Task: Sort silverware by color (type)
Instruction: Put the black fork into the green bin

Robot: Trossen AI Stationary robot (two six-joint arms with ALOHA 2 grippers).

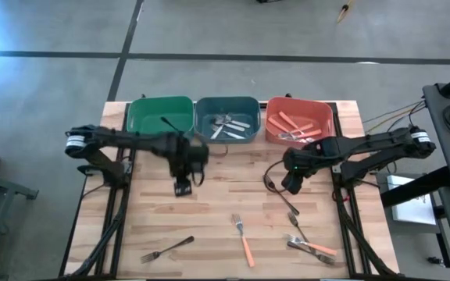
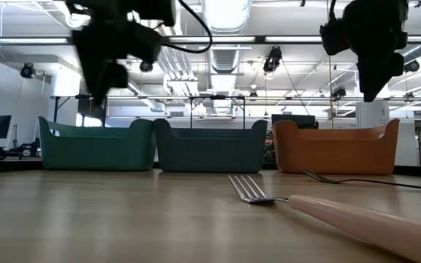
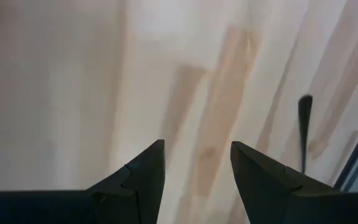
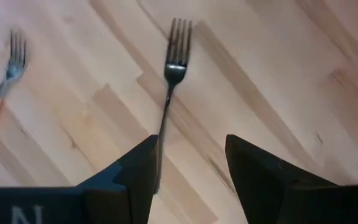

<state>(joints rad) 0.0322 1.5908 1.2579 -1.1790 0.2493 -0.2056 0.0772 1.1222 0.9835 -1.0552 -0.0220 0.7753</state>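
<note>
Over on the left, the left gripper (image 1: 183, 187) hangs above bare wood just in front of the green bin (image 1: 141, 117), fingers spread apart with nothing between them; its wrist view shows only tabletop and the tip of a black utensil (image 3: 304, 127) off to one side. Inside that green bin lies one black piece (image 1: 167, 123). Down at the near left corner of the table (image 1: 209, 211), a dark fork (image 1: 166, 250) lies alone.

Moving to the middle, the blue-grey bin (image 1: 204, 123) holds a small heap of silver forks (image 1: 229, 126). In front of it, well toward the near edge, an orange-handled fork (image 1: 243, 238) lies with its tines pointing toward the bins; the low view has that one right up close.

Now the right side: the orange bin (image 1: 273, 105) already has several orange-handled pieces (image 1: 299, 125) in it. The right gripper (image 1: 294, 184) hovers in front of that bin, jaws open and empty, with a dark metal fork (image 4: 171, 81) on the wood directly ahead of its fingers. Near the right front corner sits a loose cluster of forks (image 1: 309, 246), dark and orange-handled mixed, overlapping.
</note>
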